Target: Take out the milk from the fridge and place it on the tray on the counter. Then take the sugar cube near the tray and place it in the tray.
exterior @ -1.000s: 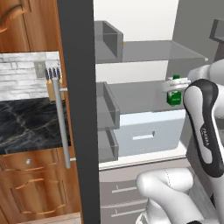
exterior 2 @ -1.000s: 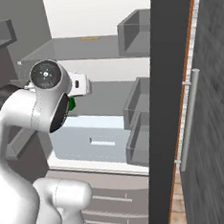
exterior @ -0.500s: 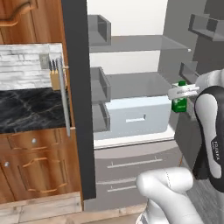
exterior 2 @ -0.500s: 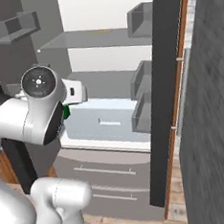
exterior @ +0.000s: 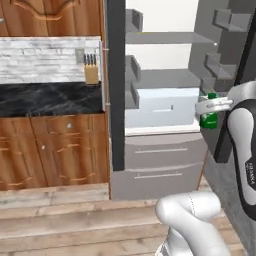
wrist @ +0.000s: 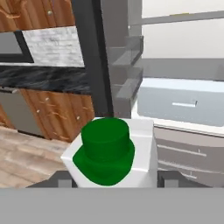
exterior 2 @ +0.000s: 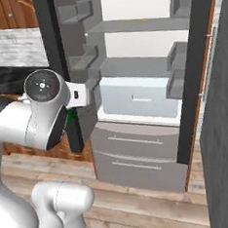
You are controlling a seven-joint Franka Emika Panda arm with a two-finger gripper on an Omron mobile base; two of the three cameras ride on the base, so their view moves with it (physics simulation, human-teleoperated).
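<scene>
Gripper clamps the milk carton, green cap toward hand cam, held in mid-air in front of the open fridge. Black marble counter w/ knife block lies to the fridge's left.

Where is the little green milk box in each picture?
Left base view: the milk sits at the right edge, beside the white arm, in front of the fridge door bins.
Right base view: just a green sliver peeks out under the arm's round joint, on the left.
Hand view: it is bottom centre, seen from its green cap, between the hand's fingertips.
Shared landmark: the pale fridge drawer.
</scene>
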